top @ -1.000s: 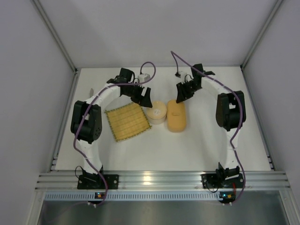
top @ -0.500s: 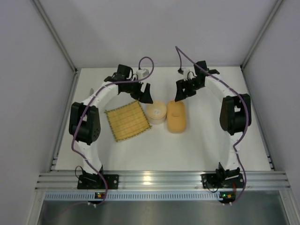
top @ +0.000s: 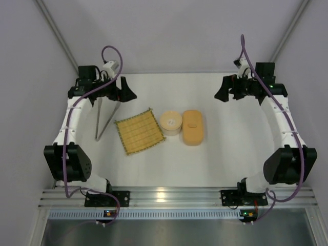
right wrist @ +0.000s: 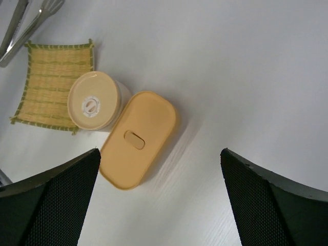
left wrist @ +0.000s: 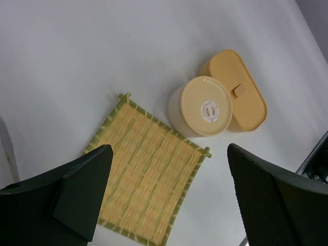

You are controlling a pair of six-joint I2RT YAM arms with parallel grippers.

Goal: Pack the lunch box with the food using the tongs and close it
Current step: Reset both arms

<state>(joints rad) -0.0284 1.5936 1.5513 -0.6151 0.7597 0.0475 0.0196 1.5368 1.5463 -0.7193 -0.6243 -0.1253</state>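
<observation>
The tan-orange lunch box (top: 192,127) lies at the table's middle with its lid on, also visible in the wrist views (left wrist: 241,92) (right wrist: 138,138). The silver tongs (top: 105,118) lie flat on the table left of the mat, their ends at the corner of the right wrist view (right wrist: 20,23). No food shows in any view. My left gripper (top: 125,92) (left wrist: 169,151) hangs open and empty at the far left, well clear of the box. My right gripper (top: 223,93) (right wrist: 159,154) hangs open and empty at the far right, above and beyond the box.
A round cream container (top: 170,123) with a lid stands touching the lunch box's left side. A square woven bamboo mat (top: 139,131) lies left of it. White walls close in the table on three sides.
Both arms have swung up and outward from the lunch box to the far corners. The right gripper has opened wide. The tongs have come into view left of the mat.
</observation>
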